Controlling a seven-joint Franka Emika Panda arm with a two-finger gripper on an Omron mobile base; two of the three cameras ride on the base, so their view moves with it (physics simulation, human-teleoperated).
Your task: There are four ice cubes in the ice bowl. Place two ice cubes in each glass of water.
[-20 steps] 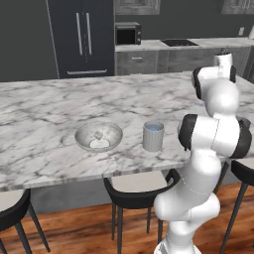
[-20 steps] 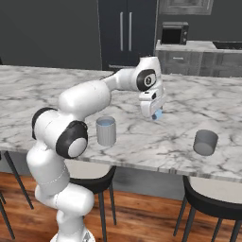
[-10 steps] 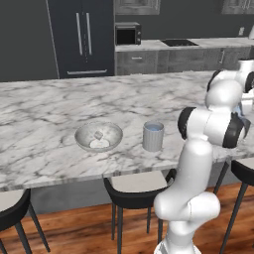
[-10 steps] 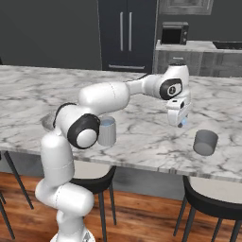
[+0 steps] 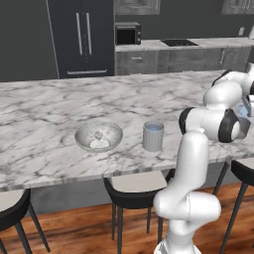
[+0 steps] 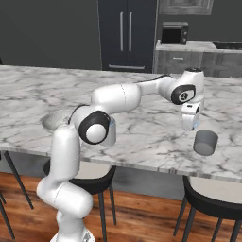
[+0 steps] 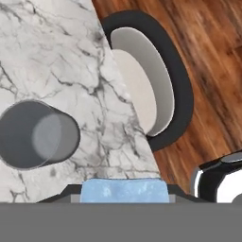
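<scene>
The gripper (image 6: 193, 124) grasps one ice cube (image 7: 124, 191), a pale blue block clamped between the two finger tips at the bottom of the hand view. The gripper hangs above the counter (image 6: 142, 137) near its front edge, just beside and slightly higher than the nearer glass of water (image 6: 205, 142), which stands upright towards the right end of that edge. In the hand view this glass (image 7: 37, 134) appears from above, offset to one side of the held cube, so the cube is not over its mouth. A round stool seat (image 7: 142, 90) lies below the counter's front edge, over the wooden floor (image 7: 208, 52).

Further along the counter, the second glass of water (image 5: 153, 136) stands upright, close to the front edge. The ice bowl (image 5: 98, 137) sits just beyond it towards the left end, apart from the glass. Whitish ice cubes (image 5: 99, 143) lie inside the bowl; their number cannot be told
</scene>
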